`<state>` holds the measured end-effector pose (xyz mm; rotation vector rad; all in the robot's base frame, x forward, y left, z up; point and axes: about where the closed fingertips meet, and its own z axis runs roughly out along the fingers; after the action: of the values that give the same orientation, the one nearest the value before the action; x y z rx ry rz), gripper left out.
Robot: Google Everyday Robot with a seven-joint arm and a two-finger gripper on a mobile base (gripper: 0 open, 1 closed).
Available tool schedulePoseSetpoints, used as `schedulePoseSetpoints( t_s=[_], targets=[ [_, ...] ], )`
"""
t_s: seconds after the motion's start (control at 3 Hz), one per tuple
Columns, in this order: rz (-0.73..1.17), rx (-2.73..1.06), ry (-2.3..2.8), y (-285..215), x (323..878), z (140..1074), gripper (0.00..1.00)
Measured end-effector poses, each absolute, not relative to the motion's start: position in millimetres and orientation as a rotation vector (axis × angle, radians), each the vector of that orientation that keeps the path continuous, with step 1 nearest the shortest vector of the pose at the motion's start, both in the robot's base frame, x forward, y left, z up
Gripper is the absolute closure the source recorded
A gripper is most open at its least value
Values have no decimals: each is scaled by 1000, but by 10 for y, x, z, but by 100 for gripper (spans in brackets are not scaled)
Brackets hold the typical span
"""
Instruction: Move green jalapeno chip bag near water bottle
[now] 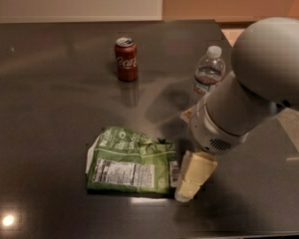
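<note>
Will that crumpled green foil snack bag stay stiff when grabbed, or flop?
Probably flop: the crumpled green foil snack bag lies flat and creased, so it likely sags and weighs little. Its foil looks slick, so on the glossy dark tabletop it would likely slide, not roll. The gripper is beside its barcode end.

Dim; glare (8, 220) btm-left; hand (185, 192) btm-centre.
</note>
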<state>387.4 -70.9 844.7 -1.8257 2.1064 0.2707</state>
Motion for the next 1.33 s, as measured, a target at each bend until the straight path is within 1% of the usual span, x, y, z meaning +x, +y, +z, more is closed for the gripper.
schedulePoseSetpoints(
  t_s=[0.33, 1.0, 1.33],
  targets=[
    [304, -1796, 2120, -658, 3865, 8331, 17],
    [383, -1758, 2139, -497, 3834, 8355, 62],
    [385, -1725, 2151, -521, 3856, 8484, 85]
  ],
)
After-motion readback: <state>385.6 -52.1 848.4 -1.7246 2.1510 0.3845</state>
